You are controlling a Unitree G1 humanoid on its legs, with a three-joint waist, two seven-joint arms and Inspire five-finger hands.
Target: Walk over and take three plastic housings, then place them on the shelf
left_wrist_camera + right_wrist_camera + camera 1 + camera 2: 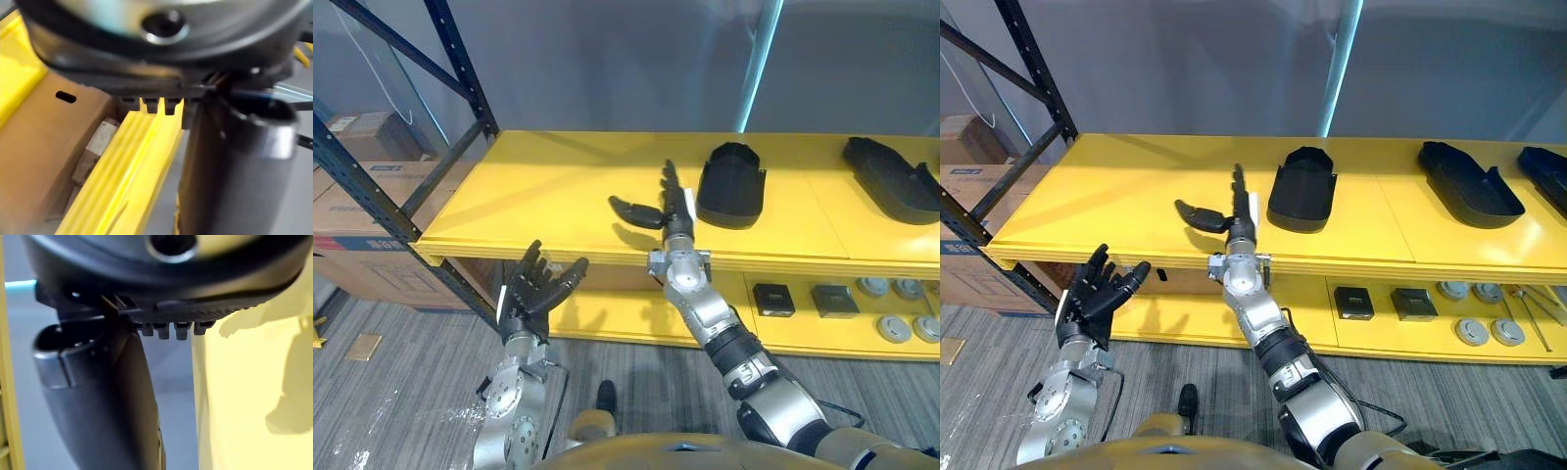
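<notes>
**Left hand low, right hand over the shelf**

Both hands are showing straight, spread fingers and holding nothing. Three black plastic housings, hollow curved shells seemingly lying open side up, are sitting on the shelf, the nearest just beside the right hand. Swinging that hand sideways is risking a knock, shoving it askew.

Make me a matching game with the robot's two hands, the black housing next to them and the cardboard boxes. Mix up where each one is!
Things:
1. right hand
2. left hand
3. nearest black housing
4. cardboard boxes

Places:
A. lying on the top shelf
B. open, low down in front of the top shelf's edge
C. off to the left, beside the shelf
D. open, fingers straight, over the top shelf

Pairs: 1-D, 2-B, 3-A, 4-C
</notes>
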